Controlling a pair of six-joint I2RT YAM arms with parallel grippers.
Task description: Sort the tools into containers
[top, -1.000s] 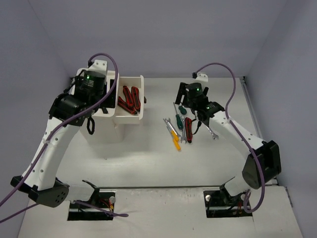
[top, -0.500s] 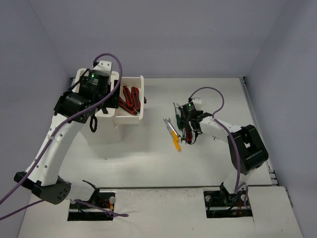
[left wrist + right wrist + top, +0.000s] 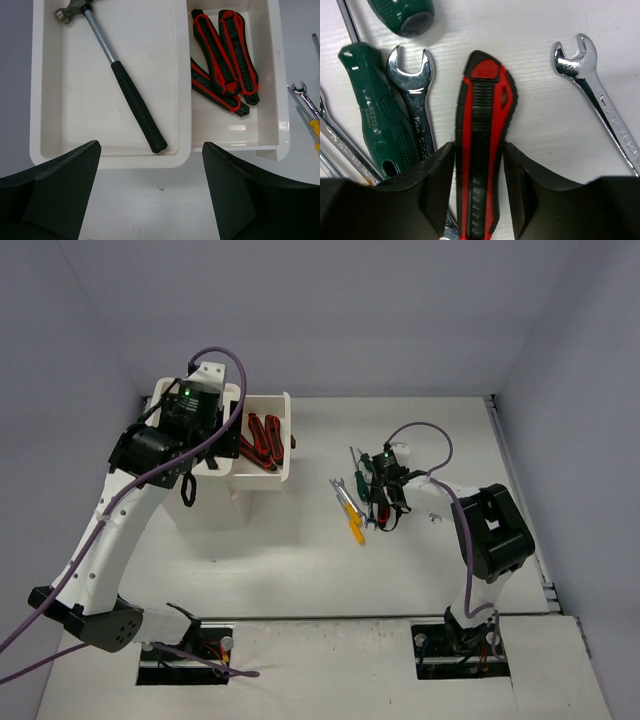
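Observation:
The white cabinet point(image 3: 225, 502) stands at the left. A black-handled hammer point(image 3: 130, 95) lies in its top tray point(image 3: 50, 100), and three red-and-black tools point(image 3: 222, 55) lie in the pulled-out drawer point(image 3: 280, 100). My left gripper point(image 3: 150, 147) hovers open above the tray's near rim, holding nothing. At the right, my right gripper point(image 3: 480, 150) is down on the table among the loose tools. Its fingers press both sides of a red-and-black-handled tool point(image 3: 485, 125) that still lies flat.
Beside the gripped tool lie two green screwdrivers point(image 3: 380, 115), point(image 3: 402, 12), a silver wrench point(image 3: 415, 100) on its left and another wrench point(image 3: 597, 100) on its right. Two yellow screwdrivers point(image 3: 355, 530) and a thin wrench point(image 3: 302, 95) lie left of that cluster.
My right arm dropped to the table onto the tool cluster, and its jaws narrowed onto the red-and-black tool. The left arm shifted slightly a second ago and has since held still.

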